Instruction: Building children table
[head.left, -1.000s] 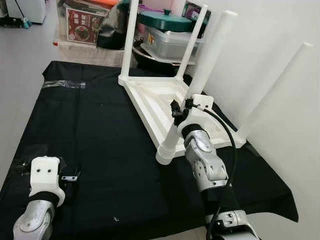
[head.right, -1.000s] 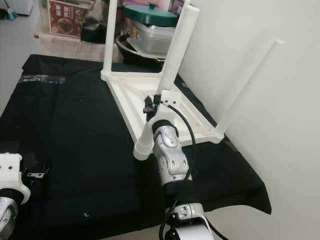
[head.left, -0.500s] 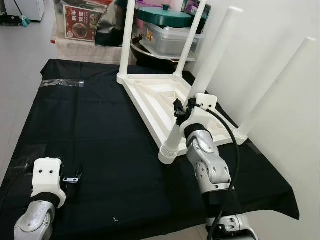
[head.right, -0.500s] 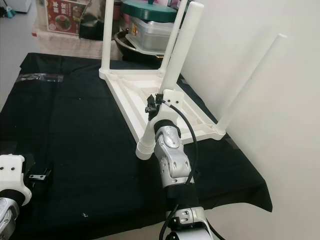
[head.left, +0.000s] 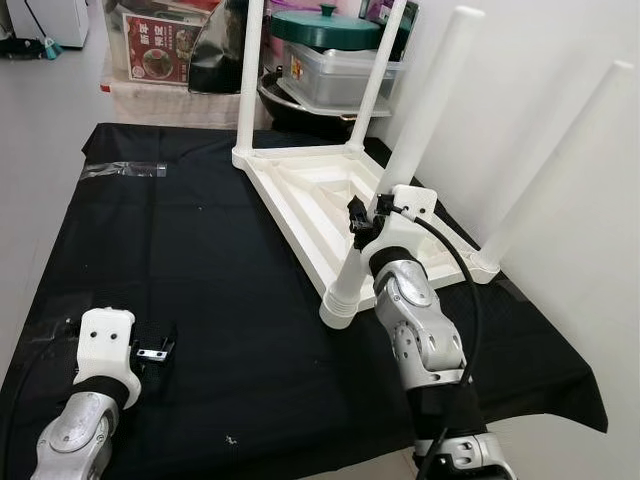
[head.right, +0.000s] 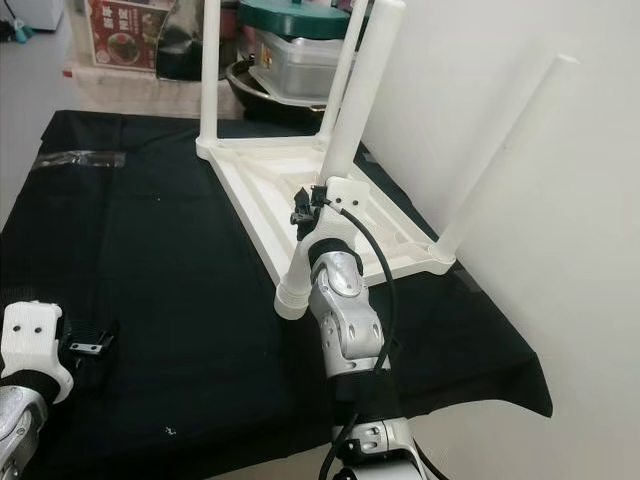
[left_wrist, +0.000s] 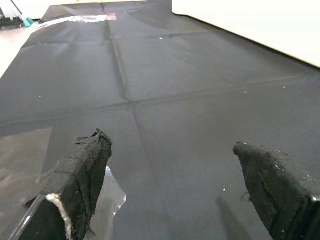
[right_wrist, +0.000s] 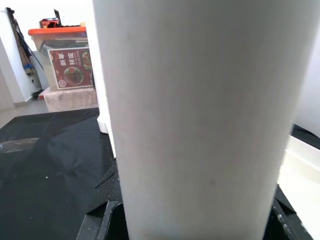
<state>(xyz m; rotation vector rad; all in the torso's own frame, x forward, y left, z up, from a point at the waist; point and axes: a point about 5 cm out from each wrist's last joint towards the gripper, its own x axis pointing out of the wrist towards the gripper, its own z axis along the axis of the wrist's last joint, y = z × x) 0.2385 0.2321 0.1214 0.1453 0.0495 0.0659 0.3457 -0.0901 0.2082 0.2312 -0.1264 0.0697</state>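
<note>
1. My right claw reaches forward, clenched around the near white leg of the upturned table on the black cloth.
2. My left claw hovers low, released, fingers spread.

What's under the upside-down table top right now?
The white table top lies inverted on the black cloth, which spreads around it. Anything beneath the top itself is covered. The right gripper holds the near leg above it.
</note>
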